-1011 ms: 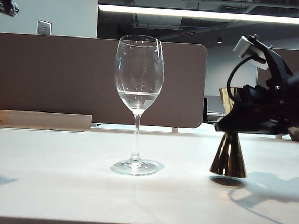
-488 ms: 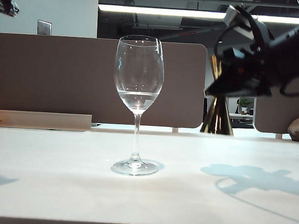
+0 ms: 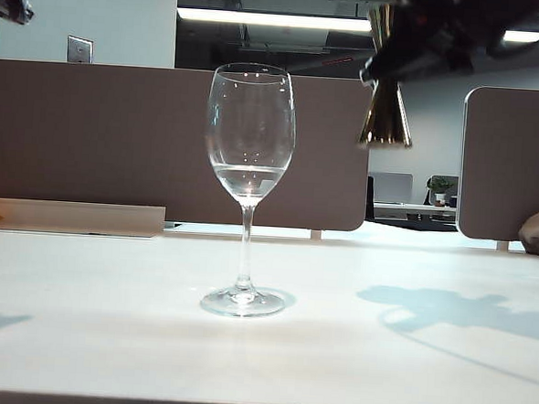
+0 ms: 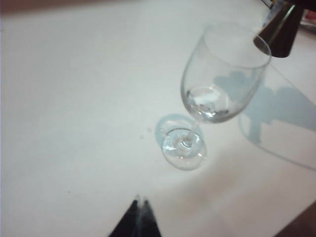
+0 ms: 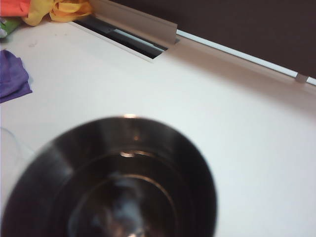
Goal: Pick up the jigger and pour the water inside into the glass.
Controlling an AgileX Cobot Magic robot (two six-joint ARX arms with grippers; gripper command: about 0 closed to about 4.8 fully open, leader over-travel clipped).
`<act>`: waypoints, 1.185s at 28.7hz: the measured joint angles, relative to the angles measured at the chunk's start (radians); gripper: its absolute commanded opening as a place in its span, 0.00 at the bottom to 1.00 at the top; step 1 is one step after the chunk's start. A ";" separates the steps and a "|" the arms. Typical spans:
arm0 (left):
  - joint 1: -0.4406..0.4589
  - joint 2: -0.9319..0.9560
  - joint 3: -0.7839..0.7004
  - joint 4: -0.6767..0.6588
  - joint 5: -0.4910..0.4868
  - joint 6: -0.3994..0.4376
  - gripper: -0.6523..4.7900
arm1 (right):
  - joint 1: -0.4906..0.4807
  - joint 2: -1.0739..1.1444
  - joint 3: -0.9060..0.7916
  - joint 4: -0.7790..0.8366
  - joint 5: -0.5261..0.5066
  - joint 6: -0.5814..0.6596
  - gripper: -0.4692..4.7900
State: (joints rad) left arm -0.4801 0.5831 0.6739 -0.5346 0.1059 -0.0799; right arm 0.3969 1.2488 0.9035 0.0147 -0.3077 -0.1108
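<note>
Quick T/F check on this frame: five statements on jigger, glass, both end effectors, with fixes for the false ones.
1. The jigger is in the air, up and to the right of the glass in the exterior view. True.
2. The glass lies on its side. False: it stands upright on the table.
3. The glass is empty. False: some clear water sits in its bowl.
4. The right end effector holds the jigger. True.
5. The left end effector grips the glass stem. False: its fingertips are shut together, clear of the glass, holding nothing.
</note>
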 measured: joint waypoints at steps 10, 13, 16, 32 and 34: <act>0.000 0.000 0.000 0.029 -0.021 0.000 0.11 | 0.006 0.000 0.067 -0.107 0.001 -0.038 0.09; 0.000 0.000 0.000 0.042 -0.021 0.000 0.11 | 0.019 0.000 0.068 -0.112 0.018 -0.055 0.09; 0.000 0.000 0.000 0.049 -0.021 0.000 0.11 | 0.051 0.003 0.077 -0.113 0.039 -0.086 0.09; 0.000 0.000 0.000 0.052 -0.021 0.000 0.11 | 0.087 0.053 0.079 -0.121 0.124 -0.145 0.09; 0.000 0.000 0.000 0.052 -0.021 0.000 0.11 | 0.086 0.054 0.085 -0.135 0.135 -0.167 0.09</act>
State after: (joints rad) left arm -0.4801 0.5827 0.6739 -0.4828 0.0845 -0.0799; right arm 0.4831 1.3025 0.9886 -0.1207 -0.1726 -0.2783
